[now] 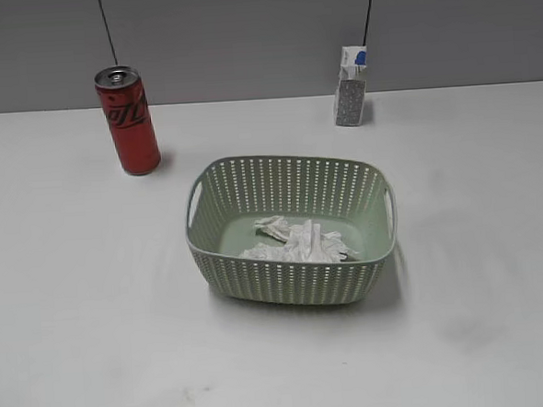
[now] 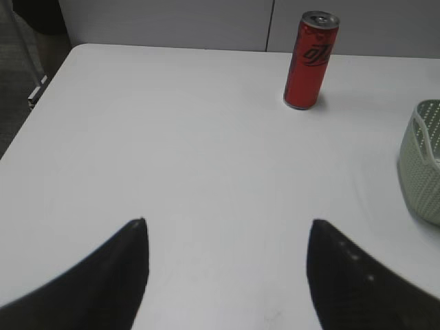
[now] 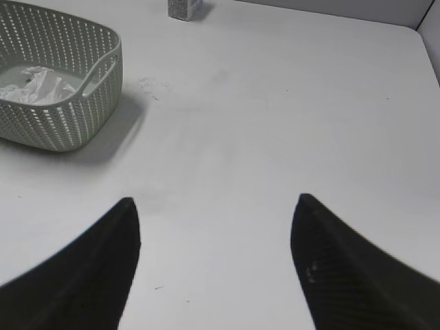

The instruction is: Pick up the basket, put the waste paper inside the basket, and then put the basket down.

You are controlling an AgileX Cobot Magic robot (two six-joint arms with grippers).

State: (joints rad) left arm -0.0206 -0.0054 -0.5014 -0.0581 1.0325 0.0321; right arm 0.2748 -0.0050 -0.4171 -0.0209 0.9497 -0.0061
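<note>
With the crumpled white waste paper (image 1: 297, 242) lying inside the pale sage-green slotted plastic basket (image 1: 257, 276) set on the white worktop (image 1: 76, 317), and the left pincer (image 2: 227, 237) and right pincer (image 3: 214, 213) both spread wide and empty beside it, little risk is judged to remain beyond the basket being nudged by a careless move.

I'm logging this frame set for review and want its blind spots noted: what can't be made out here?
- Basket: cut by the right edge in the left wrist view and the left edge in the right wrist view.
- Waste paper: the number of wads is unclear; near wall hides part of it.
- Carton: print too small; top cropped in the right wrist view.
- Left tool and right tool: absent from the exterior view.
</note>
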